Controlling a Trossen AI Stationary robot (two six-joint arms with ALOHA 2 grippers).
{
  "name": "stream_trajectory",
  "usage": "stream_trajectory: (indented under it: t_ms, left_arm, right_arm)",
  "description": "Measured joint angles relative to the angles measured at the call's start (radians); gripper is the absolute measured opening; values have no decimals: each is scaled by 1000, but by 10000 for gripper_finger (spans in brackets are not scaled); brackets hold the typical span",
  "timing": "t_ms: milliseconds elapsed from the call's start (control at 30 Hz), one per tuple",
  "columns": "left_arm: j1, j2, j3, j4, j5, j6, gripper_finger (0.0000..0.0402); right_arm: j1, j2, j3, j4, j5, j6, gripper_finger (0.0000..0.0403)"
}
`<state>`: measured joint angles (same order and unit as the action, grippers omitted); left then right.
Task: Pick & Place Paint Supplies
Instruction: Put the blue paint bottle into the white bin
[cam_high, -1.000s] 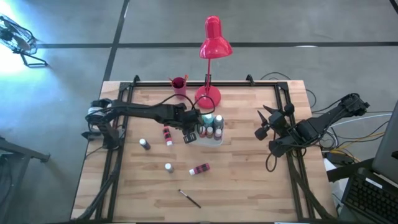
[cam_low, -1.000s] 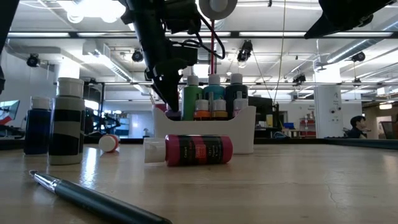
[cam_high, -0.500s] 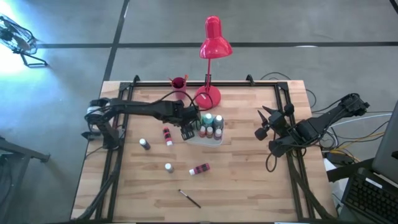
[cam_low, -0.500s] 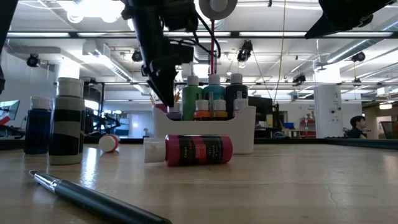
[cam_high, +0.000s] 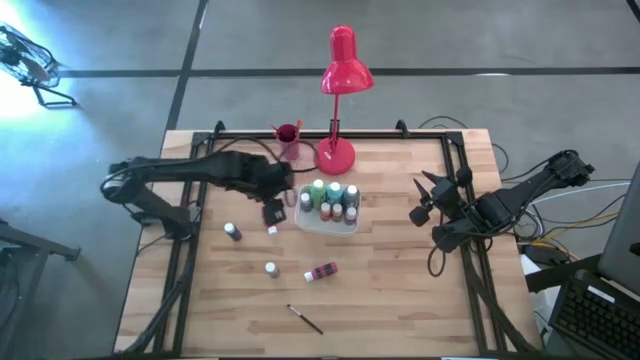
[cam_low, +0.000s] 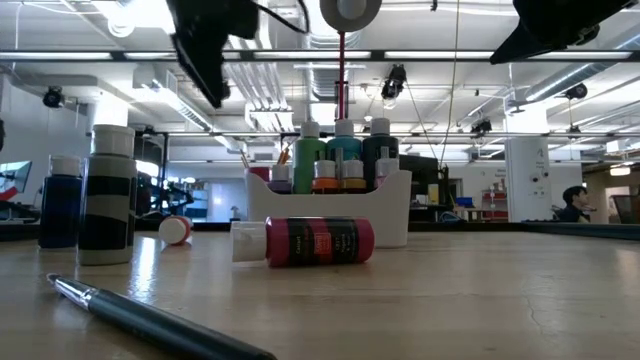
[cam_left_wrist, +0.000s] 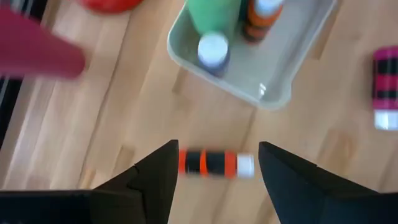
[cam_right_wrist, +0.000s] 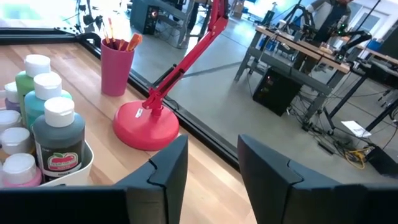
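While several paint bottles already stand upright in the white tray (cam_high: 345, 228) near the middle of the table, you still have a handful loose on the wood. Count them from the high view: an orange-and-black bottle (cam_high: 271, 222) lying on its side just left of the tray, a dark bottle (cam_high: 232, 231) standing farther left, a small white-capped bottle (cam_high: 271, 268) nearer the front, a pink-and-black bottle (cam_high: 321, 271) lying down in front of the tray, and a thin brush (cam_high: 305, 318) at the front edge. Judging by that, you are somewhat past halfway, with four bottles and a brush left.

Your left gripper (cam_high: 273, 211) hovers above the orange-and-black bottle (cam_left_wrist: 216, 163); its wrist view shows that bottle lying crosswise on the table between the two fingers, which are spread wide and hold nothing. That bottle lies clear of the tray, with bare wood between them.

Your right gripper (cam_high: 425, 200) waits off to the right of the tray, well apart from everything, fingers parted and empty.

Behind the tray stand the red lamp (cam_high: 341, 70) and the red cup (cam_high: 287, 137), neither of which you need to touch.
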<state>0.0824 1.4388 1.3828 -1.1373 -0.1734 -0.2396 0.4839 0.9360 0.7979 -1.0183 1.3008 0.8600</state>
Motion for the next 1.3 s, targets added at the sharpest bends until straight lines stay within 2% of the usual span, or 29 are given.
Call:
stream_trajectory:
  t_ms: [167,333,633,933,1300]
  left_arm:
    - [-49,-147,-87,-8,-26,-149,225]
    - [-109,-286,-218,15,-129,-295,224]
    - [-198,-470,-399,8,-81,-555,222]
    - [-284,-519,-460,-9,-4,-712,222]
    - [-419,-512,-460,-15,0,-885,222]
  right_arm:
    - [0,0,-4,1,0,2,152]
    - [0,0,-8,2,0,3,162]
    - [0,0,-9,9,8,4,178]
    - [0,0,-9,19,9,4,171]
    - [0,0,-9,22,11,0,144]
